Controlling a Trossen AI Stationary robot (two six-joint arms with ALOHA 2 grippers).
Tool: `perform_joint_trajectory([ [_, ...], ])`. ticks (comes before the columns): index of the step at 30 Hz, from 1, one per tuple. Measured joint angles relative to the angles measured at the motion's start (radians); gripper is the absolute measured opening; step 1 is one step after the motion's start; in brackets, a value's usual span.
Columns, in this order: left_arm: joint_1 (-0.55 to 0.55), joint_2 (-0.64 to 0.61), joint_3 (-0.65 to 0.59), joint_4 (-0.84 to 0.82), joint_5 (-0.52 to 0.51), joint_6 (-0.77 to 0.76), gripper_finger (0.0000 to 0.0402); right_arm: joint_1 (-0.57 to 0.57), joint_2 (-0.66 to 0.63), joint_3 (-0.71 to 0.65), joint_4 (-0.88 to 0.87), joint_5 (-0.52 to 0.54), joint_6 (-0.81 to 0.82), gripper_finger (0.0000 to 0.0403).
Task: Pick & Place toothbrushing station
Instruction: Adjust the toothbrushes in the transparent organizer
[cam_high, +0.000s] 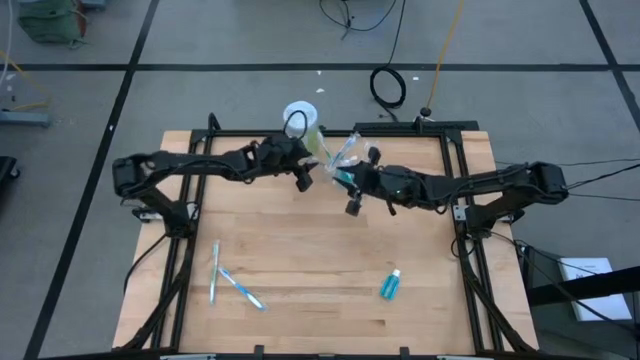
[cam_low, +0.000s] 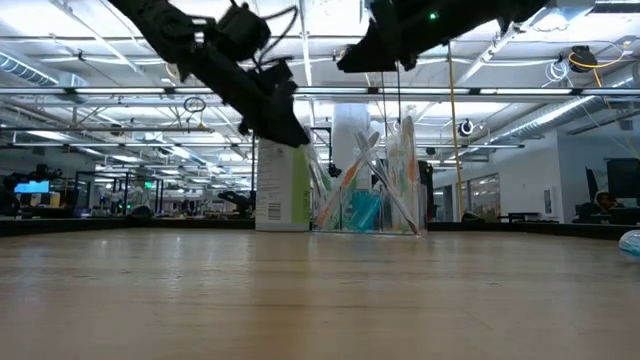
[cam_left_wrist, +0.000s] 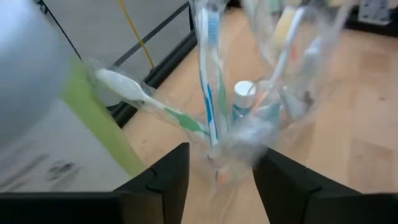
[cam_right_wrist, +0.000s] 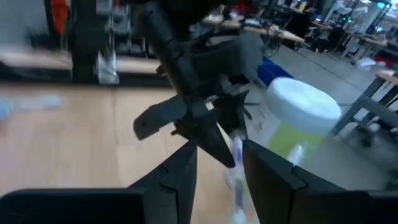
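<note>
A wooden bench (cam_high: 300, 250) seen from above, with two dark robot arms reaching in from either side and meeting near its far edge.

Nearest the front edge, two toothbrushes (cam_high: 232, 280) lie crossed on the left part of the bench. A small bottle of teal-blue liquid lies alone on the right part, well apart from them.

Farther back, at the middle of the far edge, stands a small clear plastic cup (cam_low: 368, 205) upright on the bench, holding a bundle of toothbrushes that fan outward and some teal-blue tubes. Just beside it, on its left, stands a white canister with a green label (cam_low: 281, 188) and a white lid.

The left gripper (cam_left_wrist: 217, 180) hovers above the cup, jaws partly open with nothing between them; a toothbrush with a blue stripe (cam_left_wrist: 210, 74) stands in the cup just ahead of the jaws.

The right gripper (cam_high: 352, 192) hangs close on the cup's other side, above the bench. Its jaws stand partly apart; whether they hold anything cannot be told.

Beyond the bench lies grey floor with cables (cam_high: 388, 85).
</note>
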Motion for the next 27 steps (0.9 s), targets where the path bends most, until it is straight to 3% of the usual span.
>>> perform_joint_trajectory([
  [6, -0.018, -0.169, 0.0, -0.162, 0.0, 0.032, 0.0176, 0.021, 0.085, 0.01, 0.09, -0.127, 0.079, 0.0121],
  [11, -0.03, -0.274, 0.0, -0.294, 0.001, 0.023, 0.0166, 0.09, 0.167, 0.075, 0.056, -0.122, 0.089, 0.0121],
  [15, -0.046, -0.309, 0.0, -0.344, 0.001, 0.009, 0.0156, 0.146, 0.194, 0.124, -0.098, 0.012, 0.168, 0.0117],
  [21, -0.068, -0.314, 0.0, -0.326, 0.002, 0.047, 0.0142, 0.184, 0.196, 0.12, -0.253, 0.329, 0.219, 0.0102],
  [25, -0.077, -0.315, 0.0, -0.307, 0.002, 0.057, 0.0134, 0.135, 0.199, 0.092, -0.252, 0.392, 0.262, 0.0101],
  [27, -0.078, -0.314, 0.0, -0.306, 0.002, 0.056, 0.0132, 0.098, 0.197, 0.091, -0.249, 0.368, 0.257, 0.01],
])
